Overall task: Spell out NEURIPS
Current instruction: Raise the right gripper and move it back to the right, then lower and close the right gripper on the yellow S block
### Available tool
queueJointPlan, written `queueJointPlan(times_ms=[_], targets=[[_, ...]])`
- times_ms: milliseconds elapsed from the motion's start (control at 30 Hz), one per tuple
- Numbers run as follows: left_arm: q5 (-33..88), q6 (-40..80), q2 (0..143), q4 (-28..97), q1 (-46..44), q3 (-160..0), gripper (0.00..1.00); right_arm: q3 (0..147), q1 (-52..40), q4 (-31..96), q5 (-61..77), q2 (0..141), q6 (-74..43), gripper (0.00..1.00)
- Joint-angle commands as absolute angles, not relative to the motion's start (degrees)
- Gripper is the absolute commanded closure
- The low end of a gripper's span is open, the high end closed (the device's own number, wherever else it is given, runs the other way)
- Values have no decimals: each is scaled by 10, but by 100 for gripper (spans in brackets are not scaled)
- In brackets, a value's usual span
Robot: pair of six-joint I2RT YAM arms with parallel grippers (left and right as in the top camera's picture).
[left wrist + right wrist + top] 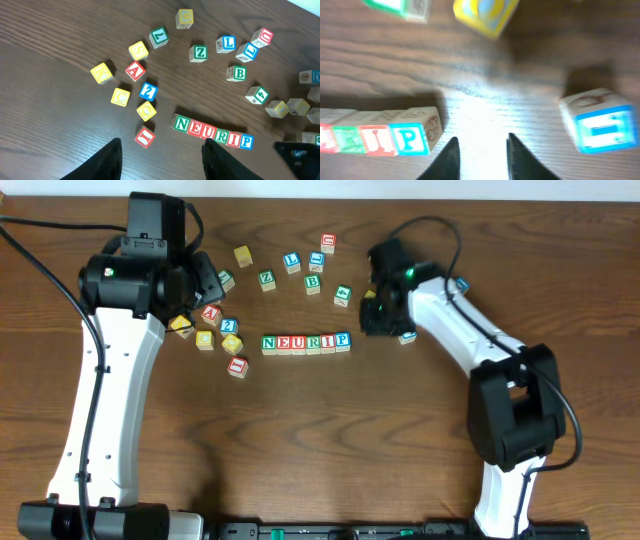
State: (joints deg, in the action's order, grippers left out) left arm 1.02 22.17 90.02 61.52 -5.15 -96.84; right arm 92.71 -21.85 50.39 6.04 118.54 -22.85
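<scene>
Right tool (482, 145) is held a little open over the surface (480, 107), with nothing in it, near the P block (410, 138) that ends the row of blocks (306, 343) spelling NEURIP. Left tool (162, 150) is held half open and empty, above the loose blocks (148, 91).

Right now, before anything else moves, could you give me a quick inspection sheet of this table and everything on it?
Surface: brown wooden table, bare wood between the blocks.
Job's things: row of blocks reads NEURIP, set side by side; no S at its end yet.
Clutter: loose blocks scattered above and left of the row in the overhead view, among them a Z block, a B block and a red A block.
Grippers: left gripper open and empty above the table; right gripper open and empty, low, just right of the row's end.
Cables: black cables loop along both arms.
Surroundings: nothing seen.
</scene>
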Motion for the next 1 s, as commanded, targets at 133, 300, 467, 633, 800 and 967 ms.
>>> queueJointPlan(times_ms=[133, 300, 467, 633, 800, 967], targets=[[8, 212, 906, 617, -50, -967, 49, 1048, -209, 589, 46, 1166, -168, 48], [8, 212, 906, 617, -50, -967, 49, 1114, -207, 634, 46, 1166, -157, 37], [8, 212, 906, 618, -50, -967, 43, 1154, -201, 658, 46, 1166, -156, 33], [8, 212, 906, 624, -50, -966, 38, 1169, -187, 672, 46, 1166, -156, 30], [8, 212, 906, 627, -50, -966, 34, 1170, -170, 680, 46, 1166, -156, 29], [8, 211, 906, 627, -50, -966, 27, 1170, -156, 681, 46, 1166, -156, 27]])
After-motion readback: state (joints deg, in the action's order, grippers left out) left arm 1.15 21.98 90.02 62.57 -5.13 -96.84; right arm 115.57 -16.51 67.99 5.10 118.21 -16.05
